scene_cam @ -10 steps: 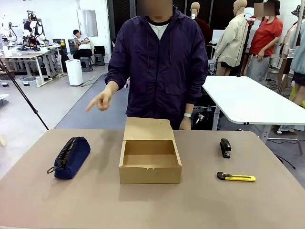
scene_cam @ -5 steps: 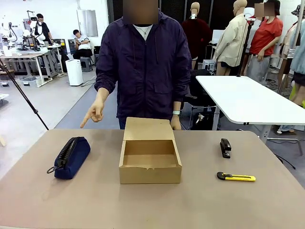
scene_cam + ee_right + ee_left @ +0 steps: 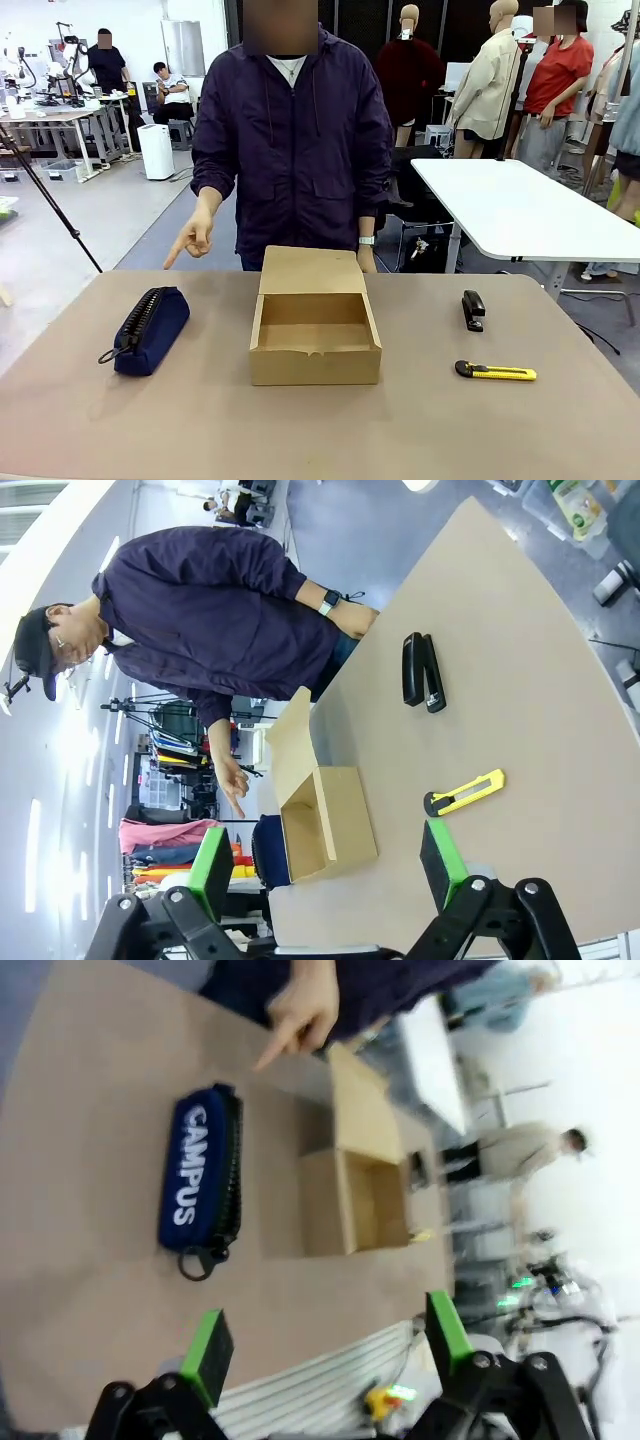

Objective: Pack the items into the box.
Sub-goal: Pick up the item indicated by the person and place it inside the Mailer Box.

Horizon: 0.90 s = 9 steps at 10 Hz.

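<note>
We are holding our left gripper (image 3: pixel 328 1338) and our right gripper (image 3: pixel 326 863) released above the table (image 3: pixel 420 430), both with jaws wide apart and grasping nothing. We are seeing the open box (image 3: pixel 315 368) standing in the middle, the navy pouch (image 3: pixel 150 330) lying to its left, and the stapler (image 3: pixel 473 309) and the utility knife (image 3: pixel 495 372) lying to its right. The person's hand (image 3: pixel 195 238) is pointing down toward the pouch from the far side.

Left gripper (image 3: pixel 328 1345): jaws spread wide, green pads facing, nothing between, held off the table well short of the box (image 3: pixel 355 1200). Right gripper (image 3: pixel 327 865): same wide spread, empty, raised, well apart from the box
</note>
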Tool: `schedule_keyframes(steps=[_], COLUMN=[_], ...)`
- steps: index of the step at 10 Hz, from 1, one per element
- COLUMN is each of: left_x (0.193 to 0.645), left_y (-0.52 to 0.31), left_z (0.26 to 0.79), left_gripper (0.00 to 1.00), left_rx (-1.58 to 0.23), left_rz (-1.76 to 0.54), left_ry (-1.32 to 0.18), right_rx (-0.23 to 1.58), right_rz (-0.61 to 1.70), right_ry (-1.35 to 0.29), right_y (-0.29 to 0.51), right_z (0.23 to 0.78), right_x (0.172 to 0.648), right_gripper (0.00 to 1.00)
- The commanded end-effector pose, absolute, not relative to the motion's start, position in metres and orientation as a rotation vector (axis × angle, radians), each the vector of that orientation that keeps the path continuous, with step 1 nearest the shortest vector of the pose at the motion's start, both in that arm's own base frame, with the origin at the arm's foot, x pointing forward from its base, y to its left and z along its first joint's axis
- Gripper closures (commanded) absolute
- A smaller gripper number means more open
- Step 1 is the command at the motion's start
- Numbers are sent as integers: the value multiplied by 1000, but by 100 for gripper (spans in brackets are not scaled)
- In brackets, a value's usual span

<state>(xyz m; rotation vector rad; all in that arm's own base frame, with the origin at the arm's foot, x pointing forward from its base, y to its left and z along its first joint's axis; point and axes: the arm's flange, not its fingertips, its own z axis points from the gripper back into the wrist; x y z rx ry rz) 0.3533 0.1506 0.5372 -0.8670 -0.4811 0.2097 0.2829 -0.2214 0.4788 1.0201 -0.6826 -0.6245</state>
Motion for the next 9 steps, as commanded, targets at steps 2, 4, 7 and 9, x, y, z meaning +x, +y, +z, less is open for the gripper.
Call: schedule_keyframes(steps=[2,4,7,9], left_x=[437,445,448,449], left_y=[54,13,-7,-5], left_z=[522,512,502,499], left_gripper=[0,0,0,0], left_rx=[-409,-312,-366,-340], left_rz=[27,-44,-22,-38], left_ry=[-208,-198,-212,-200], right_rx=[1030,1030,1030,1030], right_rz=[-608,-608,-608,-608], right_ry=[-709,-709,-709,-709], right_y=[-223,-223,-223,-223], right_z=[479,479,479,479], right_x=[287,287,287,287], right_gripper=[0,0,0,0])
